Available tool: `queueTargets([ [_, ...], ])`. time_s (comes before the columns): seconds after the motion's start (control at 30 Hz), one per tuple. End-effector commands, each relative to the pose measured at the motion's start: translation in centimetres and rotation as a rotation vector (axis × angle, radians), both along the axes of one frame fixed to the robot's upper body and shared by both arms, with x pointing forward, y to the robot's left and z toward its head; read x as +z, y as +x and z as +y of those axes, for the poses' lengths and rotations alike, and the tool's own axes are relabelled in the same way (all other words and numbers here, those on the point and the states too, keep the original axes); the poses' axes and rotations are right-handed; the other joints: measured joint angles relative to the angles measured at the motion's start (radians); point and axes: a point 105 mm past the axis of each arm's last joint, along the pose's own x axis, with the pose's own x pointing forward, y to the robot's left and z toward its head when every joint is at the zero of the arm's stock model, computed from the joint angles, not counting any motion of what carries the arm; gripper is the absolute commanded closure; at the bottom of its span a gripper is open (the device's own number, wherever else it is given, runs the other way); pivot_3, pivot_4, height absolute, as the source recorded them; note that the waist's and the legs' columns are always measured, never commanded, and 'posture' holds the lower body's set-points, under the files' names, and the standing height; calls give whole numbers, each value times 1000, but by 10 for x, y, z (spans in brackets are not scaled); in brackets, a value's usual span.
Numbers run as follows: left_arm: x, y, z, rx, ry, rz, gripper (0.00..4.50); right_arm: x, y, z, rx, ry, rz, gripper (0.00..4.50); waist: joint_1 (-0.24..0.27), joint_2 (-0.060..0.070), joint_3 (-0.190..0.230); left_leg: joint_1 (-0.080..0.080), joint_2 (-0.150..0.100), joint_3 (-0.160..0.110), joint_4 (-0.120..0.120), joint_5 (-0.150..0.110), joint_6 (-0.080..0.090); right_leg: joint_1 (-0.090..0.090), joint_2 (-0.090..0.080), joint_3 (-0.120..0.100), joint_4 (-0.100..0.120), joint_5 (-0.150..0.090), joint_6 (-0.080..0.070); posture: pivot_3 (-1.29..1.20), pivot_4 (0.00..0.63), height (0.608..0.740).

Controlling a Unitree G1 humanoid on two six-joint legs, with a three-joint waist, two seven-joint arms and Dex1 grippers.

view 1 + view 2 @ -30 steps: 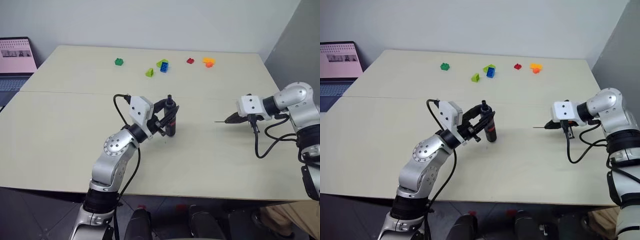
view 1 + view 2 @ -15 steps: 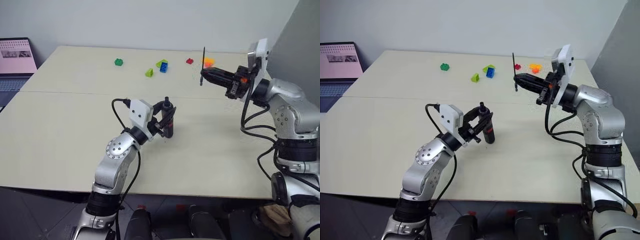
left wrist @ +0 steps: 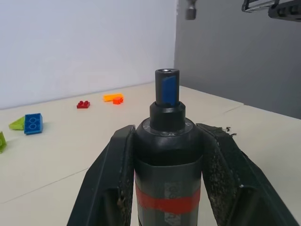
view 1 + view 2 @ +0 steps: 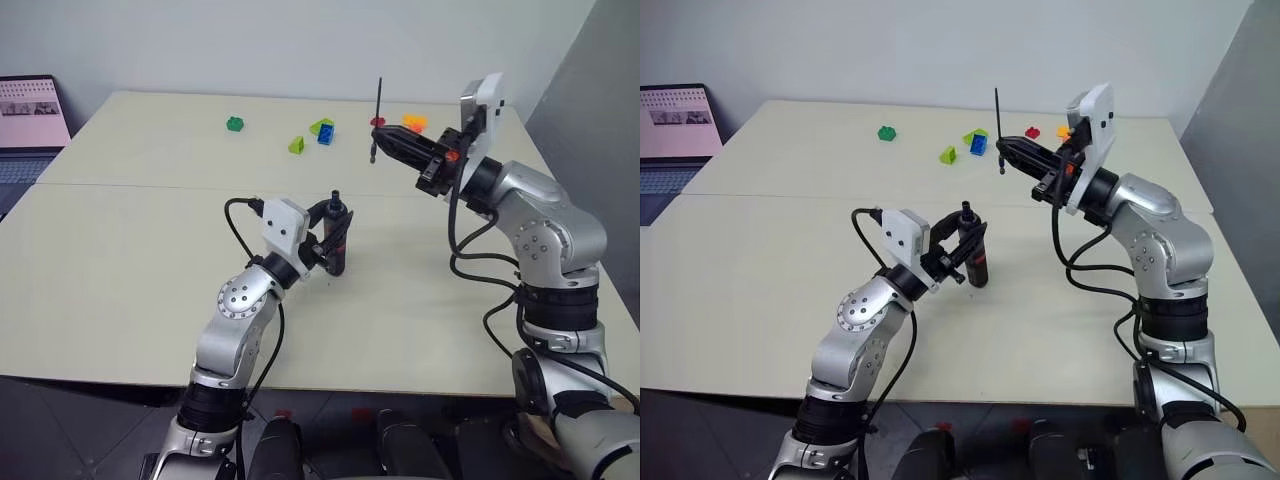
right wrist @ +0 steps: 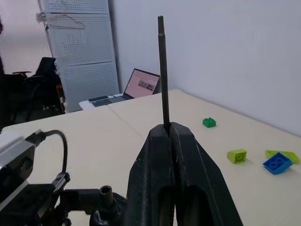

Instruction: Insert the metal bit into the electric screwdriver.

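The left gripper (image 4: 334, 240), two matte black wedge-shaped fingers with a rough, pitted inner face, is clamped on the slim black cylindrical electric screwdriver (image 3: 168, 155), pinching its smooth barrel from both sides. The tool stands nearly upright over the pale, smooth tabletop (image 4: 130, 270), near the middle of the table; a red band (image 3: 168, 205) rings its body, and its narrower collar ends in a round open socket with a blue patch on the side. Up and to the robot's right, well apart from the screwdriver, the right gripper (image 4: 1006, 152) has its two tapered black fingers pressed together on the very thin, straight grey metal bit (image 5: 162, 70). The needle-like rod rises upright from the fingertips, and a short stub with a blunt metallic end hangs beneath them, above the far half of the table. Small moulded plastic bricks lie scattered along the table's far edge: a green brick (image 4: 235, 123), a lime wedge (image 4: 297, 145), a blue studded brick (image 4: 327, 135), a red brick (image 3: 83, 104) and an orange piece (image 3: 113, 98). An open laptop (image 4: 32, 125) with a lit screen sits beyond the table's far left corner, and the right wrist view shows a white perforated panel (image 5: 80, 42) standing behind it.
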Motion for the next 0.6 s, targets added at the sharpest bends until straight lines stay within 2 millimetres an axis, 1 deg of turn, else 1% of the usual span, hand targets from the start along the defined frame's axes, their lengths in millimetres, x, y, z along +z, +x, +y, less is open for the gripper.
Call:
queueTargets([
  [0.03,14,2,4,68,1,-64,2863,12,-9,6,-54,19,-59,4500,0,0,0,0,0,0,0,0,0,-1,0,0,0,0,0,0,150,740],
  [0.13,24,6,5,114,-9,-103,2863,15,-11,11,-86,32,-71,4500,0,0,0,-3,0,0,0,0,0,-4,0,0,0,0,0,0,150,740],
  [0.27,35,14,6,170,-22,-145,2864,19,-13,19,-108,45,-76,4500,1,0,0,-12,0,0,0,1,1,-13,0,0,1,1,-1,0,150,740],
  [0.4,36,20,2,206,-13,-169,2864,21,-6,23,-168,61,-64,4500,4,0,0,-14,0,-1,-2,1,0,-14,0,-1,1,1,-1,0,150,740],
  [0.6,29,23,-1,233,-2,-179,2864,25,-4,34,-196,106,-46,4500,5,0,0,-14,0,-1,-7,1,0,-15,-1,-3,0,1,-1,0,150,740],
])
